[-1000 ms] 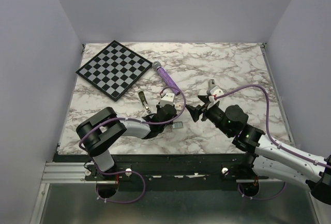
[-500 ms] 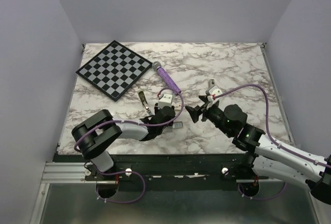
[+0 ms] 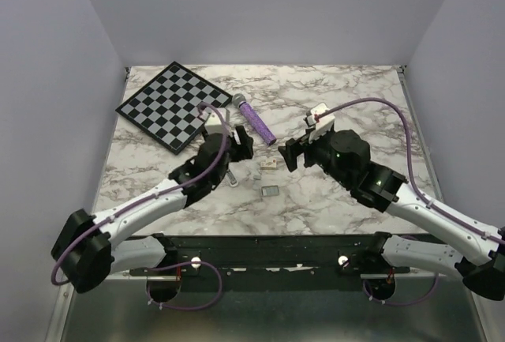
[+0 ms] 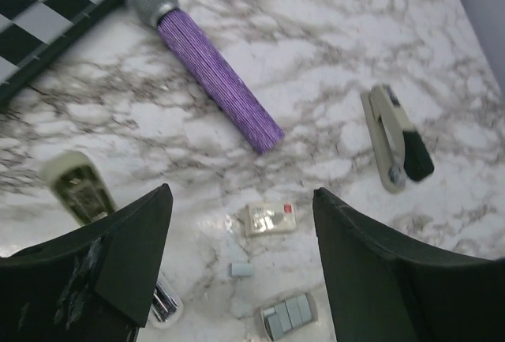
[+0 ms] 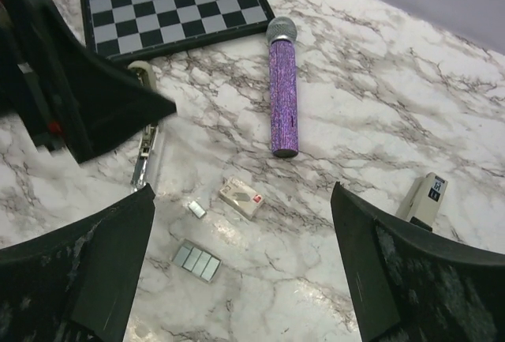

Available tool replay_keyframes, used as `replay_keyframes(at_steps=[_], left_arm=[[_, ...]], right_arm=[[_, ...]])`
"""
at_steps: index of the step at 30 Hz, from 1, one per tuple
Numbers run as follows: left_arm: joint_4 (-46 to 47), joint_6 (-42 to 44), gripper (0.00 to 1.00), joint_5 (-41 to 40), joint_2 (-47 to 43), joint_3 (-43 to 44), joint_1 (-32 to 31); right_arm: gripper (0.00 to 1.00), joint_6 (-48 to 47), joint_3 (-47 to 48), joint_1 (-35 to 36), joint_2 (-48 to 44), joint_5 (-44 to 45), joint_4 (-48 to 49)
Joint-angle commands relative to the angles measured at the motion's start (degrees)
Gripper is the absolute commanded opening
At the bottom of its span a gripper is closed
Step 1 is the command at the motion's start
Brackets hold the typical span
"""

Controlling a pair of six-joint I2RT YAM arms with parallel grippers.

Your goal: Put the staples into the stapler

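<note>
1. Found the staples [image 5: 197, 261] lying flat on the bench [image 5: 379, 105]: a grey segmented block just beside the small cream box [image 5: 242, 197], with a tinier pale piece [image 5: 196, 208] near both. Gripped by nothing.
2. Saw the left tool [image 4: 239, 193] spread wide and empty, raised over the box and the block, touching neither.
3. Saw the right tool [image 5: 242, 190] spread wide as well, empty, poised above the same patch from the opposite side.
4. Noted the stapler [image 5: 144, 148] just beside the near edge of the chessboard [image 5: 170, 2], apparently hinged open with its metal channel exposed. Could not tell whether anything sat in that channel.
5. Noted a second stapler [image 4: 397, 146], closed, well apart from the staples toward the right arm's side, past the purple microphone [image 4: 213, 69].
6. Judged the loading not yet done: staples on the marble, apart from the open stapler, no grip on either.
7. Judged as left to do: pick up the block, line it up with the channel, seat it, then close the top.
</note>
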Motion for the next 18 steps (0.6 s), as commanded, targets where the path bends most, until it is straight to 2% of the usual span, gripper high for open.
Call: replay_keyframes(at_steps=[1, 3, 7, 11, 14, 18], left_arm=[[-12.4, -1.2, 0.81, 4.0, -8.1, 6.0, 9.5], [-17.3, -0.6, 0.91, 3.8, -11.0, 10.0, 13.4], [-19.9, 3.6, 0.99, 3.3, -14.3, 15.8, 18.7], [-15.1, 10.7, 0.99, 2.6, -14.4, 20.3, 22.8], [-9.5, 15.8, 0.99, -2.0, -13.5, 18.8, 23.5], [-3.2, 15.8, 0.99, -1.0, -14.3, 10.2, 27.8]], right_arm=[[1.00, 0.4, 3.9, -0.8, 4.5, -5.9, -9.6], [1.00, 0.3, 7.2, -1.3, 9.1, -8.5, -12.7], [1.00, -1.2, 12.9, -1.9, 17.9, -14.2, -18.2], [0.91, -3.4, 18.1, -2.0, 26.7, -16.2, -22.4], [0.84, -5.0, 22.8, -2.0, 33.1, -18.9, -25.3], [0.77, -7.6, 26.4, -2.0, 39.4, -19.8, -26.0]])
